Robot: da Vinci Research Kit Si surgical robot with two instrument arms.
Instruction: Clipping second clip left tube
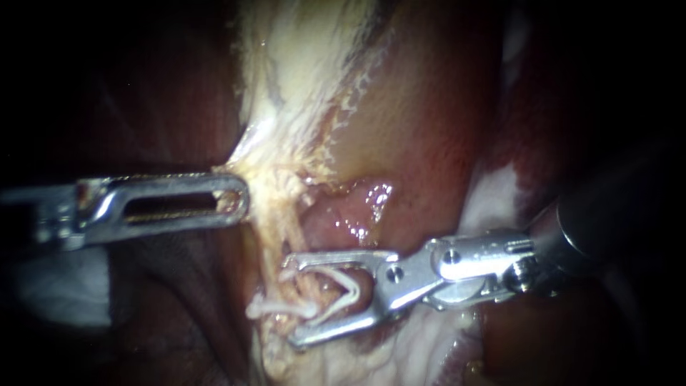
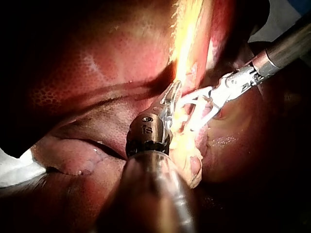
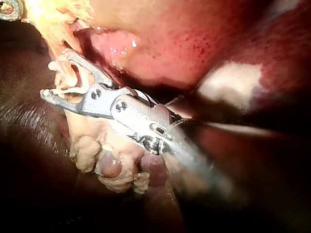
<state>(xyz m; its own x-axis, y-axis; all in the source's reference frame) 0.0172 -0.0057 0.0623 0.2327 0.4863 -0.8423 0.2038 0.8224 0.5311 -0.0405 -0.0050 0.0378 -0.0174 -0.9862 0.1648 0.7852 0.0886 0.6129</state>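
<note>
My right instrument [image 1: 291, 300] holds its end effector wide around an open clip [image 1: 355, 289] astride the tube [image 1: 286, 232]; my left instrument [image 1: 243, 200] clamps pale tissue [image 1: 275, 179].

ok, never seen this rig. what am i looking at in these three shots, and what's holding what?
A surgical robot's two thin instruments work on a pig's liver. One picture comes from an endoscope close to the tissue, the other two from cameras on each arm. The left instrument grips pale tissue. The right instrument holds an open white clip in jaws that stand wide apart, around the pale tube. A closed clip already sits on that tube, just beside it.
</note>
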